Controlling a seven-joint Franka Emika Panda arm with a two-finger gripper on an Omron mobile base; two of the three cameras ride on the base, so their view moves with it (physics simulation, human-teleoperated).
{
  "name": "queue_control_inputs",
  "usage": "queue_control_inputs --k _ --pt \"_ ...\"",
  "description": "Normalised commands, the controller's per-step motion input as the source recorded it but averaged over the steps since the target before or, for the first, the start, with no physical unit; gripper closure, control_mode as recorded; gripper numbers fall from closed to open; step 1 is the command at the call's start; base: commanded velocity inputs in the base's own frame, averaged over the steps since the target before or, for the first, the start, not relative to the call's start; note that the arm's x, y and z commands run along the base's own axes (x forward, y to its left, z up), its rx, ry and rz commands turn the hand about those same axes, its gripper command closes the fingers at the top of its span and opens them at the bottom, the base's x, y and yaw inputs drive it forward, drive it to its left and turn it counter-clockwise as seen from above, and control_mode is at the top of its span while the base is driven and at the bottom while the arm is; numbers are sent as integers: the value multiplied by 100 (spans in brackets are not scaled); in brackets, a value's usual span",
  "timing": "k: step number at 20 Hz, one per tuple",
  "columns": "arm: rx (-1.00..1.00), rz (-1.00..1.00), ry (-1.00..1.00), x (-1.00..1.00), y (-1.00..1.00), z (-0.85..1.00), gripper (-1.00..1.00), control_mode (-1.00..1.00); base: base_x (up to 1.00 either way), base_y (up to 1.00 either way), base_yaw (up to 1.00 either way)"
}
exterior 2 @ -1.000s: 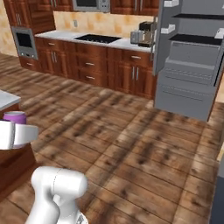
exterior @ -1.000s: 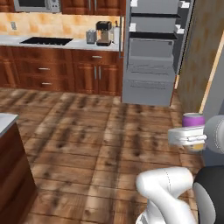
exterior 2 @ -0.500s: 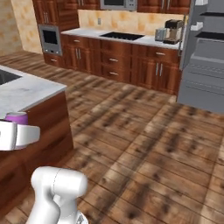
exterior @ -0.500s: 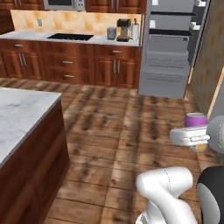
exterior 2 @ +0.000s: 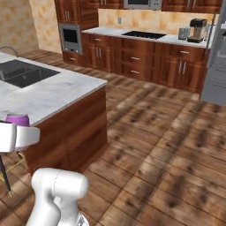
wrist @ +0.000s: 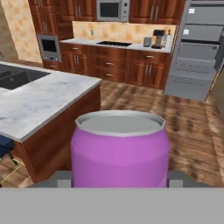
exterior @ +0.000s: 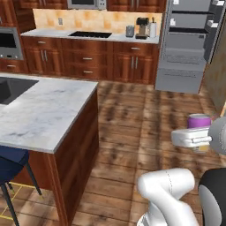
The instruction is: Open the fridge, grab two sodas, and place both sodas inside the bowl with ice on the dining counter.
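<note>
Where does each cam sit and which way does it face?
Left base view: behind the arm's left, facing the fridge and dining counter; arm lower right, gripper shut on the soda.
Right base view: behind its right, facing the counter and wall cabinets; arm lower left.
Hand view: on the hand, looking along the gripper; soda close up.
All three share the counter.
</note>
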Motion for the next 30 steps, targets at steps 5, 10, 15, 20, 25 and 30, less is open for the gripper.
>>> queue_control_inputs --k 5,10,15,20,25,30 --pt "0 0 0 0 0 0 100 100 -6 100 0" --pt "0 0 0 0 0 0 100 100 0 100 -2" --pt "0 0 0 0 0 0 100 100 0 100 -2" --pt "0 0 0 0 0 0 100 100 0 100 -3" --pt "0 0 0 0 0 0 100 100 7 100 -11" --pt "0 0 0 0 0 0 100 100 16 100 -17"
